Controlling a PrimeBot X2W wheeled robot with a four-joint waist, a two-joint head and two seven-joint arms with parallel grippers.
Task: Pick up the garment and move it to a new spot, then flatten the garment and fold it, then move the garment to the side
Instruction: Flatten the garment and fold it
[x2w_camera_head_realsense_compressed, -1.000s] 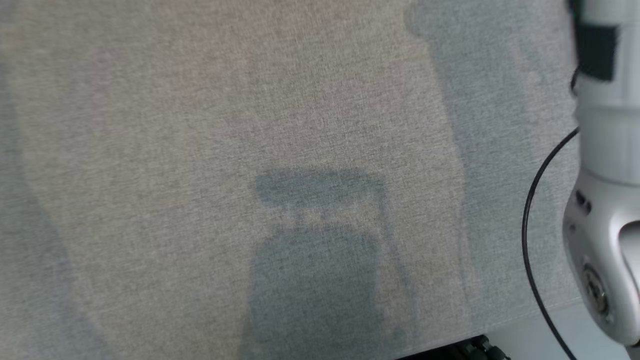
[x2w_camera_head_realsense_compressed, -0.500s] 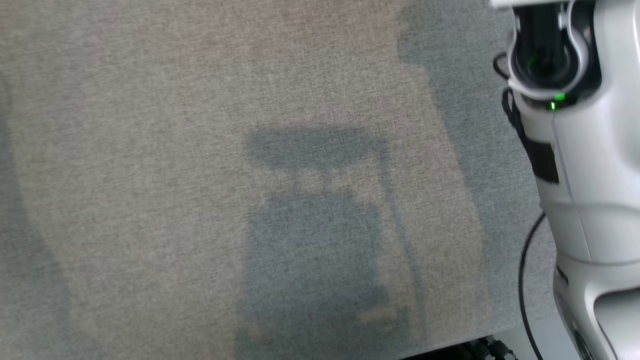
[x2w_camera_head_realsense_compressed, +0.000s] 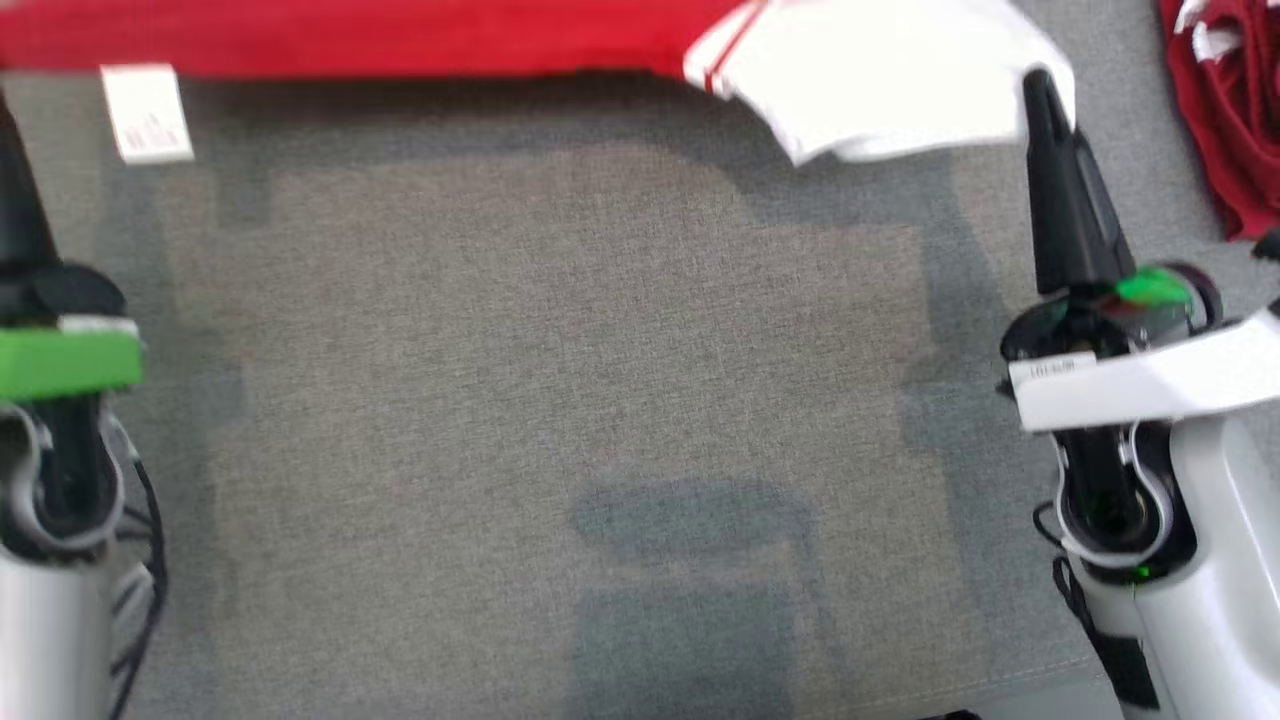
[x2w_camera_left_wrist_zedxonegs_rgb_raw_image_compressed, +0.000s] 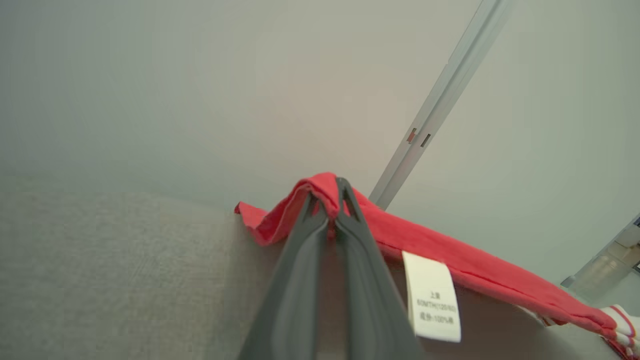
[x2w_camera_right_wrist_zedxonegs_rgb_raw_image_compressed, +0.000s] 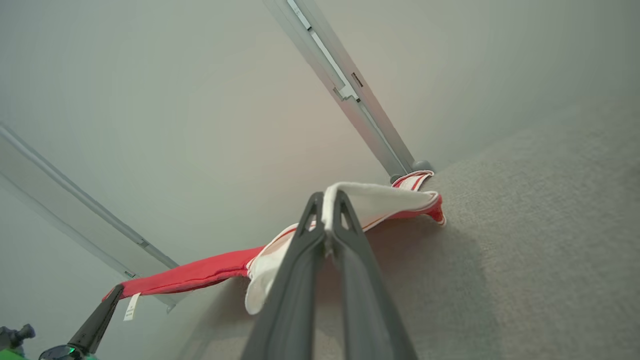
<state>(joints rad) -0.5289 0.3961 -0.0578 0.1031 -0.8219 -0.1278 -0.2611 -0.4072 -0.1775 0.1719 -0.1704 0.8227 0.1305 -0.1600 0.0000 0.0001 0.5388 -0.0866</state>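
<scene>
The garment (x2w_camera_head_realsense_compressed: 350, 40) is red with a white, red-striped section (x2w_camera_head_realsense_compressed: 880, 90). It hangs stretched in a band across the top of the head view, above the grey cloth-covered table (x2w_camera_head_realsense_compressed: 600, 350). A white care label (x2w_camera_head_realsense_compressed: 147, 112) dangles from it near the left end. My left gripper (x2w_camera_left_wrist_zedxonegs_rgb_raw_image_compressed: 327, 192) is shut on the red edge of the garment (x2w_camera_left_wrist_zedxonegs_rgb_raw_image_compressed: 450, 260). My right gripper (x2w_camera_head_realsense_compressed: 1042, 85) is shut on the white section (x2w_camera_right_wrist_zedxonegs_rgb_raw_image_compressed: 380, 200), which folds over its fingertips. The left gripper (x2w_camera_right_wrist_zedxonegs_rgb_raw_image_compressed: 111, 295) also shows at the far end of the band in the right wrist view.
Another red and white cloth (x2w_camera_head_realsense_compressed: 1230, 110) lies bunched at the table's far right. The table's front edge (x2w_camera_head_realsense_compressed: 1050, 680) runs along the lower right. A pale wall with a metal rail (x2w_camera_left_wrist_zedxonegs_rgb_raw_image_compressed: 440, 105) stands behind the table.
My arms have moved, so the head camera's picture changed. Earlier it showed grey table and my right forearm; now the stretched garment and both grippers are in it.
</scene>
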